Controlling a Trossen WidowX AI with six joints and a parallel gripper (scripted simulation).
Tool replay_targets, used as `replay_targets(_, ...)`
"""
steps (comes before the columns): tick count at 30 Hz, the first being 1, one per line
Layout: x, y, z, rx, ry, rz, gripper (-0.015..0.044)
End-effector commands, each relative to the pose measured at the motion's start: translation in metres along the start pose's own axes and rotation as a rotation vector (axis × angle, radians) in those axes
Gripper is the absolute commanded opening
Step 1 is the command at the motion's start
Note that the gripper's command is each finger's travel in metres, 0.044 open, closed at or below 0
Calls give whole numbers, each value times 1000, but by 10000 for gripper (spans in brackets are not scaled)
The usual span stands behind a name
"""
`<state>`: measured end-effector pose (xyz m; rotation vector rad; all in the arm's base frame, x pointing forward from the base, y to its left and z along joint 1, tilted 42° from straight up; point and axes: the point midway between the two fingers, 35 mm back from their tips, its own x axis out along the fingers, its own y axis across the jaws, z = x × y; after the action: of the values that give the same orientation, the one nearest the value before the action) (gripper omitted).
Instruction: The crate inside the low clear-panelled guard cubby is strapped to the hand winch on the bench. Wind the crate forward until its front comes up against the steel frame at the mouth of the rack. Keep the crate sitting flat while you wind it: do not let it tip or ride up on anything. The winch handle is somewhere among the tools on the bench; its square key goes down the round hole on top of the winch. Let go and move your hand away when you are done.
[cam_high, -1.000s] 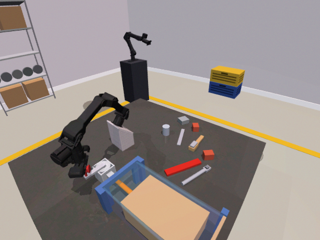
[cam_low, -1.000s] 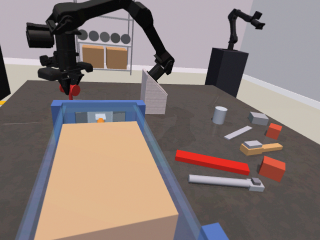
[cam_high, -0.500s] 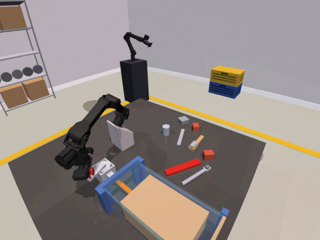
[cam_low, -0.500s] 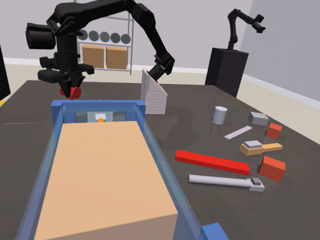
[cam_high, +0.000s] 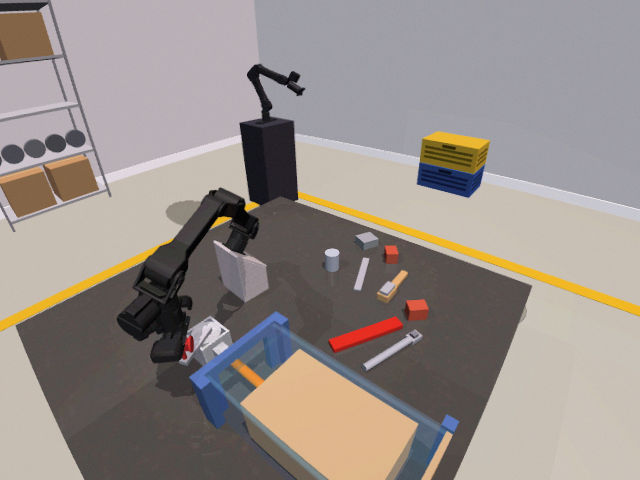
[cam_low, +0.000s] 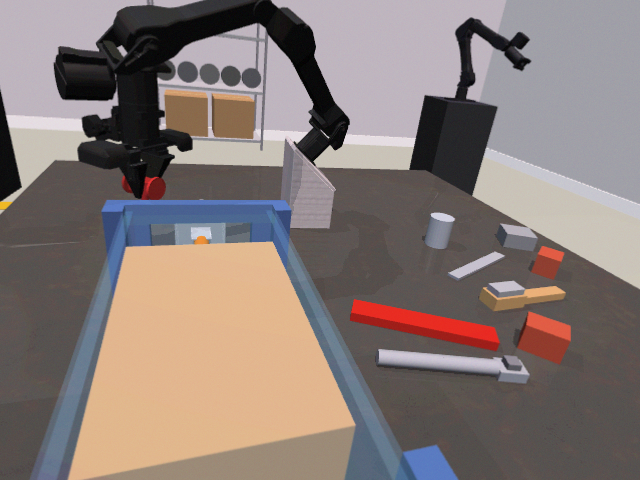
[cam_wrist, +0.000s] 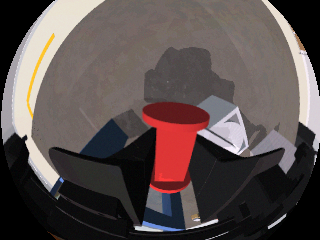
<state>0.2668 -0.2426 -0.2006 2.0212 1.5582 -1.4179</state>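
My gripper (cam_high: 185, 348) (cam_low: 148, 181) (cam_wrist: 169, 132) is shut on the red knob (cam_wrist: 175, 145) of the winch handle. The handle's pale bar (cam_high: 198, 345) runs from the knob across the top of the white winch (cam_high: 210, 353) (cam_wrist: 215, 107); its key is hidden. An orange strap (cam_high: 247, 373) (cam_low: 200, 239) runs from the winch side to the tan crate (cam_high: 330, 408) (cam_low: 206, 330). The crate sits flat between clear panels. In the top view a gap shows between its front and the blue frame (cam_high: 242, 343) (cam_low: 196, 206) at the mouth.
A pale angled panel (cam_high: 242, 273) (cam_low: 312, 206) stands between the arm's base and the rack. Beside the rack lie a red bar (cam_high: 366, 334) (cam_low: 423, 324) and a grey square-ended tool (cam_high: 390, 353) (cam_low: 439, 362). A brush (cam_high: 392, 286), a cylinder (cam_high: 331, 259) and small blocks lie farther off.
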Motion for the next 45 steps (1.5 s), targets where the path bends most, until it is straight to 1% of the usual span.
replay_targets(1,3,8,-28,-26,30,1,0)
replay_targets(24,3,7,-62,-27,32,0,0)
replay_targets(45,3,-4,-92,-27,35,-1,0)
